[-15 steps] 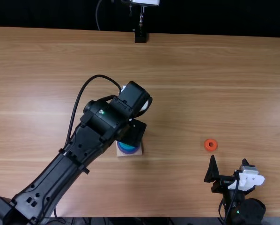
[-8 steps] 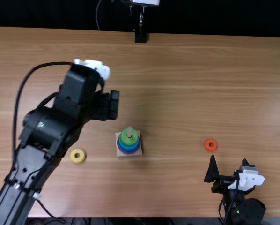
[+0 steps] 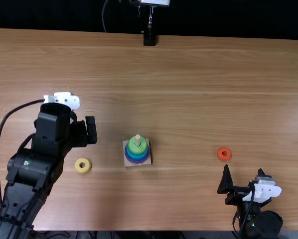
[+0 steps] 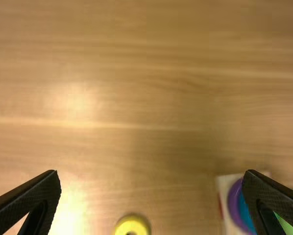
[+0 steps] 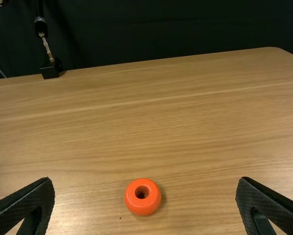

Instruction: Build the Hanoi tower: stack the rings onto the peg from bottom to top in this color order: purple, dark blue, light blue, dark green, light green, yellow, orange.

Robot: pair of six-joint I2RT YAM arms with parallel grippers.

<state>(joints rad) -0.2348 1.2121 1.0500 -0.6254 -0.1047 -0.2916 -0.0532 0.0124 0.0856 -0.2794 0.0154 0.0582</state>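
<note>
Top view, starting at the near edge: the right arm (image 3: 266,224) comes in at the right, its gripper (image 3: 243,170) low over the wooden table (image 3: 189,199), with nothing between its fingers, which stand wide apart. Toward the left, the yellow ring (image 3: 82,166) lies flat on the wood, its hole facing up, near the left arm (image 3: 37,169) but apart from it. A little farther out, between the two arms, sits the pale square base (image 3: 131,163) with the stack on its peg (image 3: 137,137): purple (image 4: 234,205) lowest, blue rings (image 3: 137,155) above it, and green (image 3: 134,146) uppermost, the peg's tip poking through. How many greens are there I can't tell. The orange ring (image 3: 224,154) is about as far out as the stack, well apart on its right side and just beyond the right gripper. It also lies flat, well apart from the yellow one. Past the yellow ring, on the left, the left gripper (image 3: 91,130) hangs over the table, spread wide and empty; in the left wrist view its two fingers stand far apart. Away at the far edge, a black block (image 3: 149,39) holds a thin metal rod (image 3: 150,18) in front of a dark backdrop (image 3: 228,17).
</note>
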